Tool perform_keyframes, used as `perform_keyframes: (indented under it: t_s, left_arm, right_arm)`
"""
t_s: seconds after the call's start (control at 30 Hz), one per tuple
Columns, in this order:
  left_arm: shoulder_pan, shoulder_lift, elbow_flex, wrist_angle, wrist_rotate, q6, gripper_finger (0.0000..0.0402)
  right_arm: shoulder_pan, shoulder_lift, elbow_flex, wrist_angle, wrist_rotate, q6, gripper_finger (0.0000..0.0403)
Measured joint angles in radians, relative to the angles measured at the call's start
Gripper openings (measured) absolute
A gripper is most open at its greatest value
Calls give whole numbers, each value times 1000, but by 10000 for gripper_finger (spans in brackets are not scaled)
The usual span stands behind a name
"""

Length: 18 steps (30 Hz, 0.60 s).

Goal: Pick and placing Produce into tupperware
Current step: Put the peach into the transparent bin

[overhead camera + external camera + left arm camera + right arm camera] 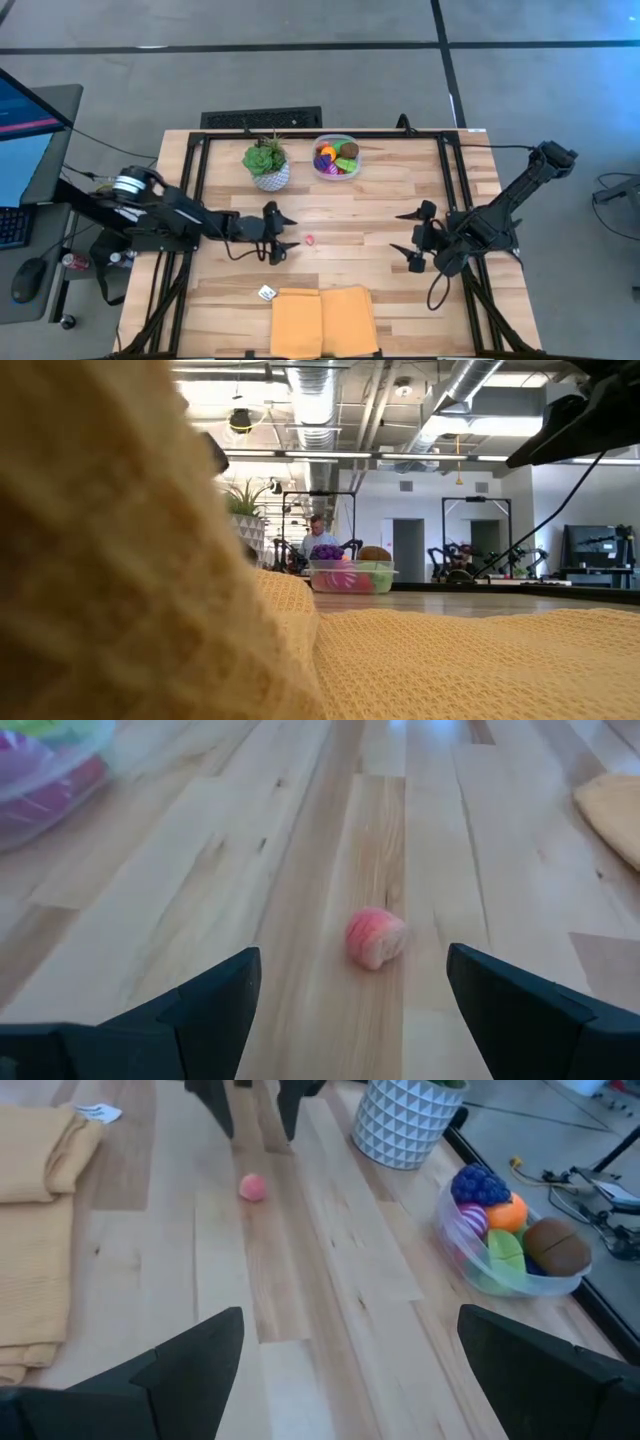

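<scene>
Left gripper [279, 233], fingers spread wide, empty, low over the table [370, 215] just beside a pink fruit [310, 240]. Filled container [335, 157] at the far edge. Right gripper [413, 238], wide, empty.

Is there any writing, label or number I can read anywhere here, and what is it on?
No readable text in any view.
Small white tag on the table beside the yellow cloth: any print is too small to read.
Monitor at the left edge: coloured bars only, blurred.
The tupperware shows no label.
</scene>
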Motion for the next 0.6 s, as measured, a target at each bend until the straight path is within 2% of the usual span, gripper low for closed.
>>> perform_keyframes:
  t_s: [0.3, 0.6]
  left_arm:
    - [0, 178, 0, 231, -2, -8, 311]
    - [0, 321, 66, 287, 6, -49, 311]
  right_arm:
    - [0, 0, 0, -6, -3, 0, 391]
    - [0, 0, 0, -6, -3, 1, 391]
